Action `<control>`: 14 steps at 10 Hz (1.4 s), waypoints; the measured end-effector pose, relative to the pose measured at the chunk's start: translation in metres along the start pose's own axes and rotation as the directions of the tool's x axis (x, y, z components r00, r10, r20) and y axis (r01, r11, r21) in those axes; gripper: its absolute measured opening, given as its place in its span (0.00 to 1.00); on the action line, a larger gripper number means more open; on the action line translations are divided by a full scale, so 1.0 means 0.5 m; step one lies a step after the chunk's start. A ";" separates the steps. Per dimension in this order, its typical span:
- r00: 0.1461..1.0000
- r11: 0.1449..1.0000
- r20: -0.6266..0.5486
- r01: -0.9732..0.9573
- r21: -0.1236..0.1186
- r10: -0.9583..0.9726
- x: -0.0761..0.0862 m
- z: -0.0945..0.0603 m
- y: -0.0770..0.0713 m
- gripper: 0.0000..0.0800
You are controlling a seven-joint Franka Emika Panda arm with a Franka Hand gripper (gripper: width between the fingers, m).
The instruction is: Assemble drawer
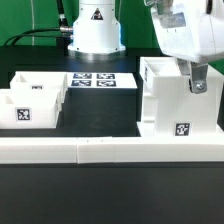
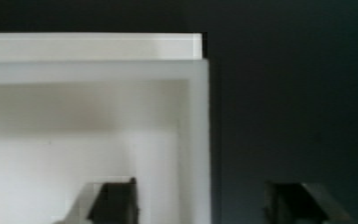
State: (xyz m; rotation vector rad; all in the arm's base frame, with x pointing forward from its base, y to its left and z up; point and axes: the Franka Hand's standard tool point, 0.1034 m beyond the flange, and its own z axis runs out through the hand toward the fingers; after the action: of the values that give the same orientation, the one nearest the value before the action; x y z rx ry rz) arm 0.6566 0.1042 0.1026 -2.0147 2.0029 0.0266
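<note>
The drawer's casing [image 1: 178, 100] stands upright at the exterior view's right, with its tagged face just behind the long low border wall [image 1: 100, 150] and seemingly against it. The tool [image 1: 196, 82] is already down astride the top rim of the casing's near, tagged wall, on the exterior view's right.

In the wrist view the tool [image 2: 204, 205] is partly open and pinches nothing. Its fingers [image 2: 108, 200] straddle that wall, one in the casing's [image 2: 87, 120] white hollow and the other above the dark bench [image 2: 291, 90]. The rim's long edge runs straight through the gap, square to the closing line, so I judge that a squeeze alone would take hold.

The two trays [image 1: 40, 90] lie close together at the exterior view's left, on the bench [image 1: 110, 195], with the marker board [image 1: 105, 80] between them and the casing.
</note>
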 end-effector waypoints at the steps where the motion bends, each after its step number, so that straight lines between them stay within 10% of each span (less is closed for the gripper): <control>1: 1.000 1.000 0.000 0.003 0.002 -0.003 -0.001 -0.002 -0.002 0.56; 2: 1.000 1.000 0.000 0.005 0.003 -0.005 -0.001 -0.003 -0.002 0.76; 12: 0.966 0.966 0.019 0.258 -0.017 -0.257 -0.012 -0.073 0.041 0.81; 14: 0.889 0.885 0.078 0.458 -0.084 -0.452 0.008 -0.077 0.073 0.81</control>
State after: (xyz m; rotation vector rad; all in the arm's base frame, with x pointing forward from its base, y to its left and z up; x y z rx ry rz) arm 0.6136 0.0922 0.1313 -2.4700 1.4727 0.0833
